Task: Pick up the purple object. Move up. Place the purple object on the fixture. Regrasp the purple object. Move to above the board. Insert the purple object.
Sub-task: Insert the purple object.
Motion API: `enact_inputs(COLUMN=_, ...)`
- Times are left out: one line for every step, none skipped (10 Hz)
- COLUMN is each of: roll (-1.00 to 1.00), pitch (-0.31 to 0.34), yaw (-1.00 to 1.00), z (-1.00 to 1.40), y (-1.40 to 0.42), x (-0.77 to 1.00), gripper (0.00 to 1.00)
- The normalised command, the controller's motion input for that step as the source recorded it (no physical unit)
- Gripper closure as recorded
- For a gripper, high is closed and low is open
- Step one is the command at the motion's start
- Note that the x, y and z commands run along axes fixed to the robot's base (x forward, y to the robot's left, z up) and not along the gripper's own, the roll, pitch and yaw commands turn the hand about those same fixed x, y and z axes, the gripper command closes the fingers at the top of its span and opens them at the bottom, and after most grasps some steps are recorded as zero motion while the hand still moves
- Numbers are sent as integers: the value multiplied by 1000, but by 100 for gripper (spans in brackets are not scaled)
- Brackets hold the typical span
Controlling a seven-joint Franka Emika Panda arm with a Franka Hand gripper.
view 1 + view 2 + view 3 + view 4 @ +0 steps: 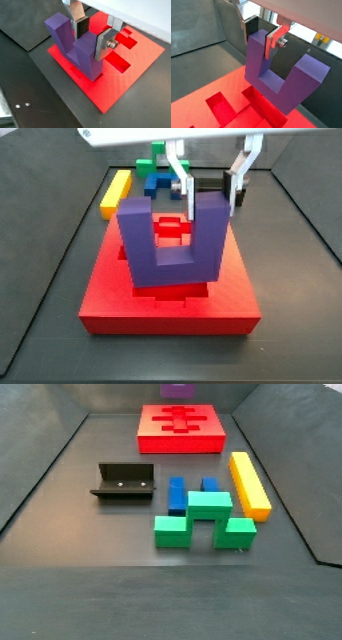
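Observation:
My gripper (93, 42) is shut on one upright prong of the purple object (83, 56), a U-shaped block hanging with its base down. In both wrist views the silver fingers (271, 44) press that prong from either side, and the second prong stands free. The purple object (171, 246) hangs over the red board (167, 313), above its recessed cut-outs (119, 60). In a side view only its purple edge (175, 389) shows, high above the board (181, 444). The black fixture (123, 481) stands bare on the floor, nearer the camera than the board and off to the left.
A yellow bar (249, 484), a blue block (177, 494) and a green block (201, 519) lie together on the dark floor right of the fixture. In a side view the yellow bar (118, 190) and blue block (160, 183) sit behind the board. Grey walls ring the floor.

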Motion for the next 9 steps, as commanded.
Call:
enact_inputs(roll=300, pitch=11, yaw=-306, z=-169, y=0, x=0, gripper=100)
enact_inputs(roll=314, pitch=33, yaw=-297, z=-137, y=0, x=0, gripper=100)
enact_inputs(roll=286, pitch=33, yaw=-254, z=-151, y=-117, x=9, gripper=100)
enact_inputs(roll=174, pitch=21, yaw=-100, z=-74, y=-137, x=63, gripper=100)
enact_inputs(roll=113, pitch=24, yaw=0, z=-83, y=-109, x=126, gripper=100)
enact_inputs(roll=71, pitch=47, yaw=111, z=-69, y=-154, x=286, gripper=100)
enact_inputs(roll=94, pitch=36, yaw=203, z=-106, y=-97, x=249, gripper=100)
enact_inputs(roll=123, pitch=49, yaw=297, z=-66, y=-46, x=246, gripper=100)
enact_inputs(roll=77, pitch=56, yaw=509, z=0, y=0, x=254, gripper=100)
